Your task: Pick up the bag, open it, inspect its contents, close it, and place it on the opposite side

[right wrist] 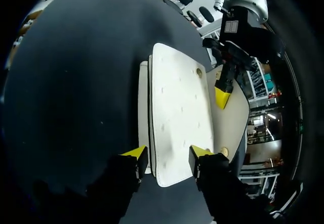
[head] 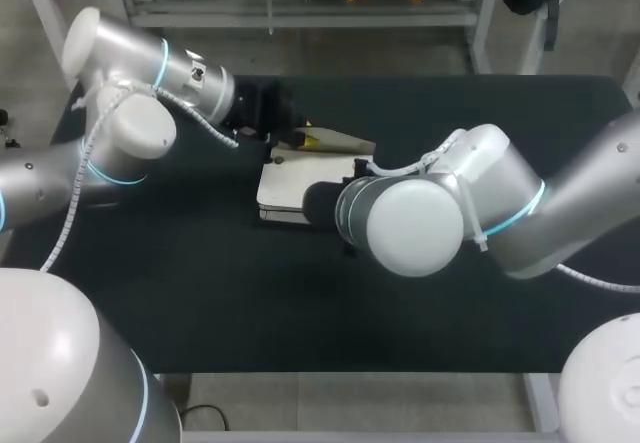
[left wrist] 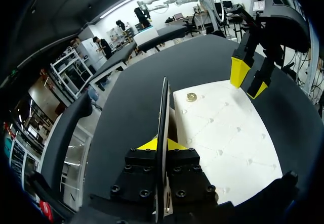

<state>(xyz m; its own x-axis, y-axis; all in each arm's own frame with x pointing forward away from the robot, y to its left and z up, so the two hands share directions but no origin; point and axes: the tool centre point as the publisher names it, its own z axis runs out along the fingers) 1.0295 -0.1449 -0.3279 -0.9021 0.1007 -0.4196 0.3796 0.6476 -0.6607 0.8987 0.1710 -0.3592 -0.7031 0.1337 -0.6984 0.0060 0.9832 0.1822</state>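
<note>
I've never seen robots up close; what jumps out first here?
A white quilted bag lies in the middle of the black table. The left arm's yellow-tipped fingers pinch its flap open, while the right arm hangs close over the bag.

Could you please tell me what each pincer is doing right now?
Left pincer: closed on the white bag's flap.
Right pincer: open, above the bag's body.
</note>
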